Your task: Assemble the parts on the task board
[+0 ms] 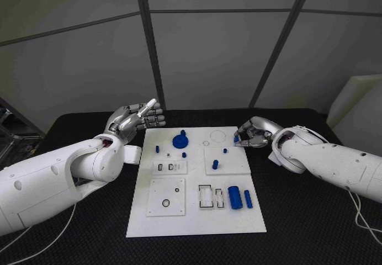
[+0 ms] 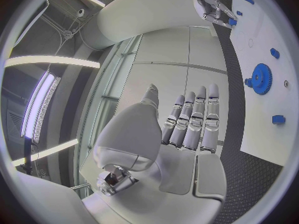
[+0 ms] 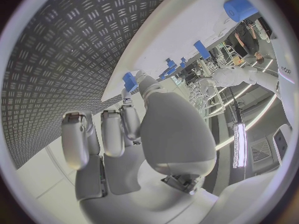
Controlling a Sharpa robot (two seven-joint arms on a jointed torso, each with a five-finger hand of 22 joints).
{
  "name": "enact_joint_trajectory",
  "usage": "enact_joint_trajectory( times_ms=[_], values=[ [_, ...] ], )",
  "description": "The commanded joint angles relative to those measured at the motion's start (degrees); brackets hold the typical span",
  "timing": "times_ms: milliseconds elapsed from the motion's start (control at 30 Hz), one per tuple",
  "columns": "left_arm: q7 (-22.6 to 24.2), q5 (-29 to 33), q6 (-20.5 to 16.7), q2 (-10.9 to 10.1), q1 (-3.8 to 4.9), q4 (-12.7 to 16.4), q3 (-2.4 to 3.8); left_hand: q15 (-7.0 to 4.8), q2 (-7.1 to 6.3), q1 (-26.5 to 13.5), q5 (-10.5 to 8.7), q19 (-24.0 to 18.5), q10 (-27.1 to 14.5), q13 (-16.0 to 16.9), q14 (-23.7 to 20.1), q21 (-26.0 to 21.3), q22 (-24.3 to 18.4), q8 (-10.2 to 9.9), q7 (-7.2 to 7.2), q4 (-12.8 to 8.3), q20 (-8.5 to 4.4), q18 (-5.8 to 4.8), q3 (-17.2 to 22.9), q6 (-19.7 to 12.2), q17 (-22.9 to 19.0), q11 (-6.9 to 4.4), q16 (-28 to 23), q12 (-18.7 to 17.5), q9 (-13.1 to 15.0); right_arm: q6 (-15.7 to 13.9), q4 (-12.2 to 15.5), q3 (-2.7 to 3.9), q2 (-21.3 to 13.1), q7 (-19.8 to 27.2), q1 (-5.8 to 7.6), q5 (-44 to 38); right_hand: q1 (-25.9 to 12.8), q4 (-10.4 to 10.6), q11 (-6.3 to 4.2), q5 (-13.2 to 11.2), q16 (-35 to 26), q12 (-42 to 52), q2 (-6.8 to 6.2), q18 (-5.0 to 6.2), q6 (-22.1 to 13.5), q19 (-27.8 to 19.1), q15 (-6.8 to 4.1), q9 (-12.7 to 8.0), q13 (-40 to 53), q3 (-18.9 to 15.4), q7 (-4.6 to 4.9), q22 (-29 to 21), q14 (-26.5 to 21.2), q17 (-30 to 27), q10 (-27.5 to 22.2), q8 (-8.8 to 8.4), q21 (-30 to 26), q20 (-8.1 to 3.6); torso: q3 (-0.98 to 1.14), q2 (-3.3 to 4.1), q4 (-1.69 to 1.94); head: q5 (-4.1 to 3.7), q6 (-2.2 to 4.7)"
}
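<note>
White task board [image 1: 199,221] lies mid-table [image 1: 318,232] with blue parts [image 1: 180,139] on it; left hand [image 1: 137,118] at 11 o'clock, fingers apart, right hand [image 1: 253,132] at 1 o'clock pinching a small blue part [image 3: 129,80].

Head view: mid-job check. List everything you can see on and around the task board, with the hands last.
task board: one, white, middle of the table
gear: one, blue, far part of the board
small pegs: four, blue, spread over the board's far half
cylinder: one, blue, thick, lying on the board's near right part
rod: one, blue, thin, beside the cylinder
table: one, black
left hand: silver, empty, fingers apart, raised by the board's far left corner
right hand: silver, fingers curled, at the board's far right edge; a small blue part between its fingertips
</note>
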Motion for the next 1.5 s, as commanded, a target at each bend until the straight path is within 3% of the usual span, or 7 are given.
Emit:
enact_joint_trajectory(
  times_ms=[33, 833, 1167, 1333, 1500],
  values=[
    [0.3, -0.3, 0.7, 0.1, 0.08, 0.0, 0.04, 0.12, 0.13, 0.3, 0.14, 0.3, 0.3, 0.0, 0.0, 0.0, -0.1, -0.2, 1.71, -0.3, 0.01, -0.31, -0.1, 0.3, -0.1, 0.07, -0.2, -0.3, -0.1, 1.0, -0.1, 0.05, 0.1, -0.8, 0.11, -0.8, 0.2, -0.1, 0.00, 0.3, 0.3, 0.4, 0.59, 0.12, 0.6, 4.6, -0.36, 0.1, 0.1, 0.3, -0.02, 12.8, 3.2, 1.4, 0.3, 0.22, 0.3, -0.28, 0.01, -0.02, 0.00, 0.10, -0.15],
    [0.2, -0.3, 0.7, 0.1, 0.07, -0.2, 0.04, 0.12, 0.13, 0.3, 0.14, 0.3, 0.3, 0.0, 0.0, 0.0, -0.1, -0.2, 1.71, -0.3, 0.01, -0.31, -0.1, 0.3, -0.1, 0.07, -0.2, -0.3, -0.1, 0.4, -0.6, 0.05, 0.7, -1.2, 0.10, -0.7, -0.8, 0.0, -0.25, 0.5, 0.8, 1.4, 2.22, -0.09, 2.5, 5.2, -0.56, 0.2, 1.1, 0.9, -0.33, 13.7, 3.4, 2.4, 1.0, 0.38, 0.7, -0.47, 0.03, -0.03, -0.03, 0.16, -0.27],
    [0.2, -0.3, 0.7, 0.1, 0.07, -0.2, 0.04, 0.14, 0.21, 0.4, 0.16, 0.3, 0.3, 0.0, 0.0, 0.0, -0.2, -0.3, 1.74, -0.4, 0.01, -0.31, -0.1, 0.3, -0.1, 0.08, -0.4, -0.4, -0.1, -1.5, -0.6, 0.06, 0.9, -1.7, 0.10, -0.6, -0.3, -1.1, -1.01, 0.5, 1.2, 2.1, 4.45, -0.29, 5.6, 5.7, -1.13, 0.8, 1.8, 2.5, -1.24, 14.5, 3.6, 3.2, 1.4, 1.11, 1.2, -0.95, 0.02, -0.06, 0.02, 0.17, -0.34],
    [0.1, -0.3, 0.7, 0.1, 0.07, -0.3, 0.04, 0.14, 0.21, 0.4, 0.16, 0.3, 0.3, 0.0, 0.0, 0.0, -0.2, -0.3, 1.74, -0.4, 0.01, -0.31, -0.1, 0.3, -0.1, 0.08, -0.4, -0.4, -0.1, -3.7, 0.4, 0.07, 0.5, -1.3, 0.10, -0.5, 0.2, -1.8, -1.24, 0.6, 1.4, 2.3, 5.21, -0.41, 6.2, 6.0, -1.35, 0.9, 2.0, 3.1, -1.47, 15.0, 3.6, 3.4, 1.6, 1.06, 1.4, -1.19, 0.04, -0.10, 0.00, 0.23, -0.29],
    [0.1, -0.3, 0.7, 0.0, 0.06, -0.3, 0.04, 0.14, 0.21, 0.4, 0.16, 0.3, 0.3, 0.0, 0.0, 0.0, -0.2, -0.3, 1.74, -0.4, 0.01, -0.31, -0.1, 0.3, -0.1, 0.08, -0.4, -0.4, -0.1, -5.2, 3.4, 0.11, -0.7, -1.5, 0.11, -0.1, 0.3, -2.3, -1.33, 0.8, 1.5, 2.5, 5.47, -0.43, 6.5, 6.0, -1.44, 1.0, 2.2, 3.4, -1.56, 15.1, 3.7, 3.6, 1.7, 0.98, 1.5, -1.30, 0.00, -0.20, -0.07, 0.18, -0.12]
  ],
)
